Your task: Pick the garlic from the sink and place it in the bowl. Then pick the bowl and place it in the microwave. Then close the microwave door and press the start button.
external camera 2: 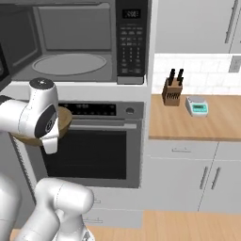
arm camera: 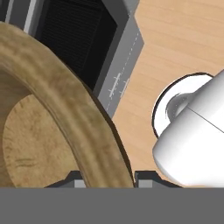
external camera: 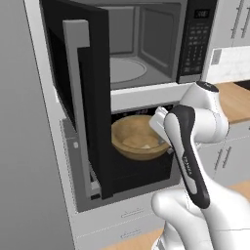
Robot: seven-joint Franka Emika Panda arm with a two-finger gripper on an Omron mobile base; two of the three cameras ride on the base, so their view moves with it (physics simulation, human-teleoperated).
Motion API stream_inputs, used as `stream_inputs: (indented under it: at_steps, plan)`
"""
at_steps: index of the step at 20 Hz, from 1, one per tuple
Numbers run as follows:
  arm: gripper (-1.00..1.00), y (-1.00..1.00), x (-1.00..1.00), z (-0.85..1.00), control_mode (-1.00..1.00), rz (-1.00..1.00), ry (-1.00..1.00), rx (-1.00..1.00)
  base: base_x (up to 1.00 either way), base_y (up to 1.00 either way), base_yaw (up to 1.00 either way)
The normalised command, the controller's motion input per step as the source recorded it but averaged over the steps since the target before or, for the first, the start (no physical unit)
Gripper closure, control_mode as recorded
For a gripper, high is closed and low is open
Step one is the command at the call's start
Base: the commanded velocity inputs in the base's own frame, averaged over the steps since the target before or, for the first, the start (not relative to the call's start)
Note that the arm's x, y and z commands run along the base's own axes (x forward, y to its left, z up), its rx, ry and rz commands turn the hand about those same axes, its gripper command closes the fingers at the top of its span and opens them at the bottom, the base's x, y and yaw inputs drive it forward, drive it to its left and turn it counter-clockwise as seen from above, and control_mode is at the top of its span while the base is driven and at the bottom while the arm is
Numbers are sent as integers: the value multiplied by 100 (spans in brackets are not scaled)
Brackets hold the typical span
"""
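Bowl (external camera: 138,137): wide, brown, wooden, thick rim. I judge it stiff, moderately light, unlikely to crack, though its smooth wall could pivot in a one-sided pinch. It hangs in the air in front of the oven, below the microwave (external camera: 146,44) cavity. Pale garlic (external camera: 144,145) lies inside, loose, so I should keep the bowl level. My gripper (arm camera: 105,177) is clamped across the rim, one finger each side. Microwave door (external camera: 80,97) stands swung wide open at the left.

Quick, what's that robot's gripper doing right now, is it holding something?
Gripper: closed on the thick rim of the wooden bowl, holding it up in front of the oven, below the open microwave.
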Motion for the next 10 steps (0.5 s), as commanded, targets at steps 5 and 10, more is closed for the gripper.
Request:
stream_inputs:
  at_steps: [5,10]
  plan:
    - [100,0,0,0,100,0,0,0,26,-16,2]
    - [100,0,0,0,100,0,0,0,65,-3,0]
